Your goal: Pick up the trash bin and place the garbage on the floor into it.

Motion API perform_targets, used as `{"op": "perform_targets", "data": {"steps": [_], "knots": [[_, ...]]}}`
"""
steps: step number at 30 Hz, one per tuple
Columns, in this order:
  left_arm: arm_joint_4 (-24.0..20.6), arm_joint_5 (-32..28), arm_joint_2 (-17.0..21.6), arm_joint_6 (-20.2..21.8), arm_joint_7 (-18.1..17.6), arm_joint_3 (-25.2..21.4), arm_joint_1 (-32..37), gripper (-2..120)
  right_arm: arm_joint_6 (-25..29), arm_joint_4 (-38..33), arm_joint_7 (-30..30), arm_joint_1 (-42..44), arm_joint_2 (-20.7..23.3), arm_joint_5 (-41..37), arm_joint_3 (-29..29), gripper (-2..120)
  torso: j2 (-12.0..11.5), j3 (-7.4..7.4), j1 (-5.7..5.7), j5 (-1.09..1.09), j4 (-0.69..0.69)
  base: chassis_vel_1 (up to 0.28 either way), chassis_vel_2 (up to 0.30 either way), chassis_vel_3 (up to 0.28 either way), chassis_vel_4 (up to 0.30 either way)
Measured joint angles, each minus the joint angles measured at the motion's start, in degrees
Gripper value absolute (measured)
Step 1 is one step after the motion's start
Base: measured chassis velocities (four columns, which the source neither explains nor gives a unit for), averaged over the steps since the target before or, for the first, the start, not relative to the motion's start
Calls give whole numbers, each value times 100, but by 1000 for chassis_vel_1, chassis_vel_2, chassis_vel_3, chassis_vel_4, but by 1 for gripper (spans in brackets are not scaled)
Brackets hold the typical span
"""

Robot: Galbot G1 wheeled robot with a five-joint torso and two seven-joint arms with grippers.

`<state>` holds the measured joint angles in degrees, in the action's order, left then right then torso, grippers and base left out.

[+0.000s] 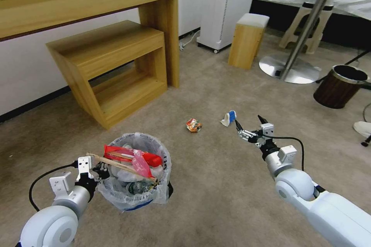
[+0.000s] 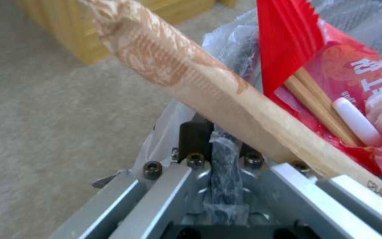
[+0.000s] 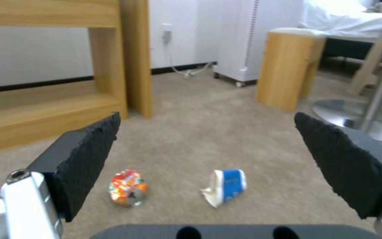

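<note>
**Trash bin held at the rim, two pieces of garbage remaining on the carpet**

Trash bin (image 1: 135,173) is sitting at about 7 o'clock in the head view, close in front of the robot on the beige floor (image 1: 216,185); whether it is resting on the carpet or hanging just above it cannot be told. The left gripper (image 1: 99,170) is meeting it at the bin's 9 o'clock edge, and the left wrist view is showing its fingers clamped on the rim with the crinkly bag film pinched between them. One red wrapper (image 1: 133,155), one long paper-sleeved stick (image 1: 119,164) and other litter are lying heaped inside, the stick jutting over the rim.

Judging by its build, the bin is looking light and fairly stiff, while the liner is thin and slippery; a grip on the rim, bag and wall together, is appearing the soundest hold, since film alone would likely slide or tear.

Two items are lying loose at about 2 o'clock from the bin: one crumpled orange packet (image 1: 194,125) and, at its 3 o'clock, one crushed blue-white paper cup (image 1: 228,118). Both are looking light, soft and easily squashed, so any pinch across the body should serve.

The right gripper (image 1: 250,123) is hovering just beside the cup at its 4 o'clock, fingers spread wide and holding nothing.
</note>
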<state>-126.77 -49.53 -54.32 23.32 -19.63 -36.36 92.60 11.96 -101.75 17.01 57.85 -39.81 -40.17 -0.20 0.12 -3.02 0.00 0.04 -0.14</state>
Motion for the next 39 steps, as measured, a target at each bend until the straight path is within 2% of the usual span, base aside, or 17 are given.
{"op": "perform_targets", "data": {"steps": [21, 24, 39], "knots": [[13, 104, -36, -67, 24, 29, -6, 0, 152, 21, -12, 312, -108, 112, 271, 100, 0, 0, 0, 0, -2, -75, -74, -78, -78], [13, 139, -51, -88, 25, 31, -6, 0, 158, 44, 37, 409, -200, 184, 389, 100, 0, 0, 0, 0, 2, 0, 0, 0, 0], [0, 165, -70, -102, 35, 27, -14, 0, 25, 114, 220, 514, -223, 311, 584, 100, 0, 1, -1, 0, 0, -11, 9, 8, -8]]}}
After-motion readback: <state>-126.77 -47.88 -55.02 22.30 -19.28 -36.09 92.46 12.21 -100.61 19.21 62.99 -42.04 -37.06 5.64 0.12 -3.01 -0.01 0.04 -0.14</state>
